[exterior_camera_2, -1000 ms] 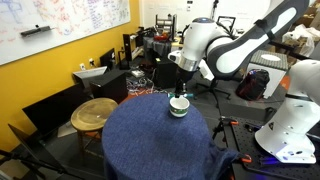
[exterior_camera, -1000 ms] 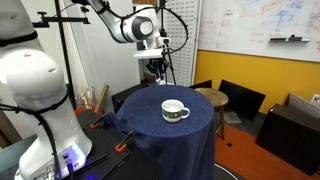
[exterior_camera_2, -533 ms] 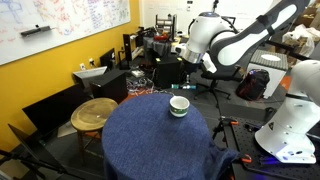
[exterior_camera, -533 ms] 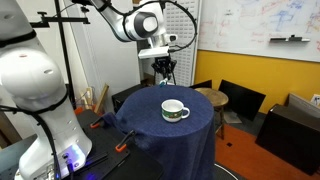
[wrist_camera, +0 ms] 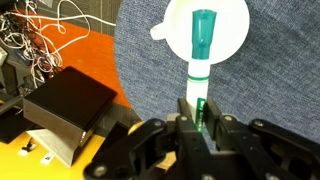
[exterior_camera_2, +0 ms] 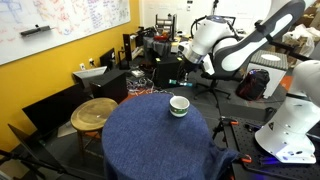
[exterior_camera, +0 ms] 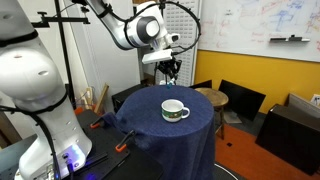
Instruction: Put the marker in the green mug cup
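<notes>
Wrist view shows the gripper (wrist_camera: 197,118) jaws clamped on the marker (wrist_camera: 203,45), whose green end juts over the mug (wrist_camera: 232,30). In both exterior views the gripper hangs well above the mug.

Round surface (exterior_camera: 150,128) under dark blue cloth (exterior_camera_2: 150,145), cloth draped over edge, folds hanging. Green mug cup (exterior_camera: 175,110) upright on cloth, near centre in both exterior views. Wrist view: white mug inside, blue cloth (wrist_camera: 285,80) around it.
</notes>
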Motion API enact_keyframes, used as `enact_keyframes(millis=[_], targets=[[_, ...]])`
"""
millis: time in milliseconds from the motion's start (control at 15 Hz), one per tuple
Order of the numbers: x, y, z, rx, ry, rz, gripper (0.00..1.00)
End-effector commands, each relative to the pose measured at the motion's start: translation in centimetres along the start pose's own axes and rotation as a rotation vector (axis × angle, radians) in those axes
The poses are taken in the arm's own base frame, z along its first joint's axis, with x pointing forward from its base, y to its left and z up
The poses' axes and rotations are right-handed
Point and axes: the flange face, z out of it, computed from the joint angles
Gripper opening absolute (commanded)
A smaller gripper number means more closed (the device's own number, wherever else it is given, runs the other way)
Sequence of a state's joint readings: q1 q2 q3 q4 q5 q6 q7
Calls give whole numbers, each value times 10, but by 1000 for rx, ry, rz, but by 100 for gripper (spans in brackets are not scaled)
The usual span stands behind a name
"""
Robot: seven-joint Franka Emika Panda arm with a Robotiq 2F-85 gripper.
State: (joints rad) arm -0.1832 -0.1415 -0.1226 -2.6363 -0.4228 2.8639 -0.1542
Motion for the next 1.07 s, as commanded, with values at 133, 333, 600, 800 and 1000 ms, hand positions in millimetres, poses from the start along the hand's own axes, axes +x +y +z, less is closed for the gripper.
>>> enact_keyframes(millis=[133, 333, 600, 800, 1000], targets=[[-7, 8, 4, -77, 96, 76, 5], [-10, 10, 1, -109, 126, 114, 5], [-11, 1, 2, -146, 136, 136, 5], [-9, -12, 5, -160, 149, 142, 5], [-9, -21, 6, -162, 180, 137, 5]])
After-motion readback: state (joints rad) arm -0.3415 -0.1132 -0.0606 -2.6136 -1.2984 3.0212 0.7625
